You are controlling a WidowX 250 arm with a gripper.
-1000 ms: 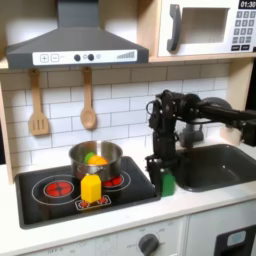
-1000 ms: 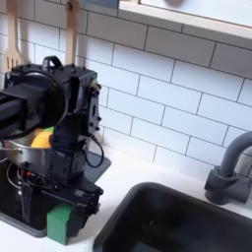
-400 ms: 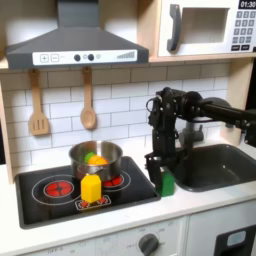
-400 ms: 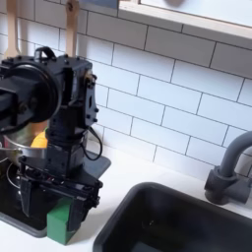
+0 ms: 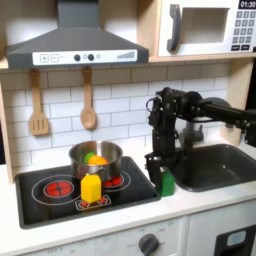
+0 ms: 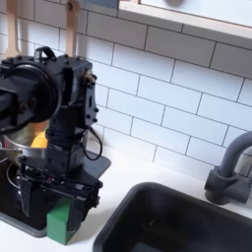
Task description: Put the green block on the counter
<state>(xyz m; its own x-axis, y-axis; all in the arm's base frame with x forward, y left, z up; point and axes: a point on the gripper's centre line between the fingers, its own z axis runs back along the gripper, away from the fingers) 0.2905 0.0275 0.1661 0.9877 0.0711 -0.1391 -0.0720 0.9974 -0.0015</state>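
First exterior view: one gripper (image 5: 162, 180) is seen pointed straight down at the strip of counter (image 5: 200, 205) between the stovetop (image 5: 40, 205) and the sink (image 5: 215, 168). One green block (image 5: 166, 185) is seen at its tip, resting on the counter beside the stovetop's edge. In the second exterior view the block (image 6: 61, 221) is seen between the two lowered fingers (image 6: 87, 202), which are set wide open about it; they are not closed on it. One yellow block (image 5: 91, 189) stands on the stovetop, well apart, toward the first exterior view's left. One steel pot (image 5: 95, 156) is seen behind it. Two wooden utensils (image 5: 88, 108) are hung on the tiled wall.
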